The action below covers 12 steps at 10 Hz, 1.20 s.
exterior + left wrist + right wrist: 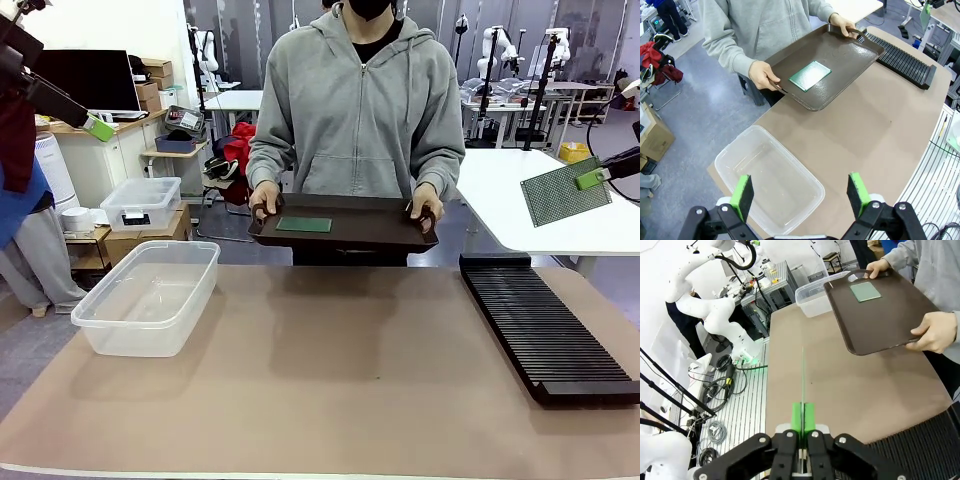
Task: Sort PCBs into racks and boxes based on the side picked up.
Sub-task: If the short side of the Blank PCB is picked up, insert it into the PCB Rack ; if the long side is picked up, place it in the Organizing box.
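We log the right gripper point(592, 180) clamped on 1 PCB point(565, 192). The rack point(545, 335) lies below its jaws, nearer this arm. Our left gripper point(801, 190) gapes wide, empty.

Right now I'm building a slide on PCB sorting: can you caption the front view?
Right hand holds one PCB aloft; across the table, a person holds a tray with a second PCB.

Two PCBs point(304, 225) are showing, counting the second PCB point(565, 192); one rack point(545, 335), one clear tub point(140, 335), one brown tray point(380, 222), one lidded box point(140, 203) are showing too.
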Tool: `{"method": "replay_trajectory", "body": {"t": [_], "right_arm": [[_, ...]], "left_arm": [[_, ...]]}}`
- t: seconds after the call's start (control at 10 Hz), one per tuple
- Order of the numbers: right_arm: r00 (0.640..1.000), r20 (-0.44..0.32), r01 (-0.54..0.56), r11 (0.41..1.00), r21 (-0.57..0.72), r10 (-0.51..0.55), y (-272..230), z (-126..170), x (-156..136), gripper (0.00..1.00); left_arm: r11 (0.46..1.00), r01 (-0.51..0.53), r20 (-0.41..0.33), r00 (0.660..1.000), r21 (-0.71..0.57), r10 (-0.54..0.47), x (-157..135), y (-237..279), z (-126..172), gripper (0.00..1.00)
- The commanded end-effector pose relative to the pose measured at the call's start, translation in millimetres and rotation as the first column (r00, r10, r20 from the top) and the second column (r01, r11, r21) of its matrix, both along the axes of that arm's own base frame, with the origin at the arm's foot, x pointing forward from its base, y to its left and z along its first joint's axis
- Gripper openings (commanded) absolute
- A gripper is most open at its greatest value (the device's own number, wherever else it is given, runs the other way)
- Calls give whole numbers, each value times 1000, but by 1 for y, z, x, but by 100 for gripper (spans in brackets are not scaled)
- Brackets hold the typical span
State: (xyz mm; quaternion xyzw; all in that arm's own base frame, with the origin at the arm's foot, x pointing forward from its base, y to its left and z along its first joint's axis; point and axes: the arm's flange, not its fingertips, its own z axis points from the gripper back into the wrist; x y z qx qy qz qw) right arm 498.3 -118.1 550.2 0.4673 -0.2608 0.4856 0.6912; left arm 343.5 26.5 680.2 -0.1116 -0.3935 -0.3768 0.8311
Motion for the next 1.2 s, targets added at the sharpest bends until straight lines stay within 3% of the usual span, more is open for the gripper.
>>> {"method": "replay_trajectory", "body": {"t": [0.0, 0.2, 0.5, 0.8, 0.9, 1.1], "right_arm": [[1000, -2, 2, 1000, 1, -2, -1, -1, -1, 3], [989, 122, -84, 996, -28, 87, 8, -12, 14, 3], [909, 324, -227, 963, -144, 262, -10, -42, 31, 3], [833, 497, -183, 969, -168, 244, -41, -69, 58, 3], [822, 521, -160, 971, -175, 229, -43, -77, 66, 3], [835, 517, -126, 981, -150, 186, -57, -89, 88, 3]], "left_arm": [[1000, 2, 7, 1000, -7, -2, 0, 1, -2, 100], [1000, 2, 7, 1000, -7, -2, 0, 1, -2, 100], [1000, 2, 7, 1000, -7, -2, 0, 1, -2, 100], [1000, 2, 7, 1000, -7, -2, 0, 1, -2, 100], [1000, 2, 7, 1000, -7, -2, 0, 1, -2, 100], [1000, 2, 7, 1000, -7, -2, 0, 1, -2, 100]]}}
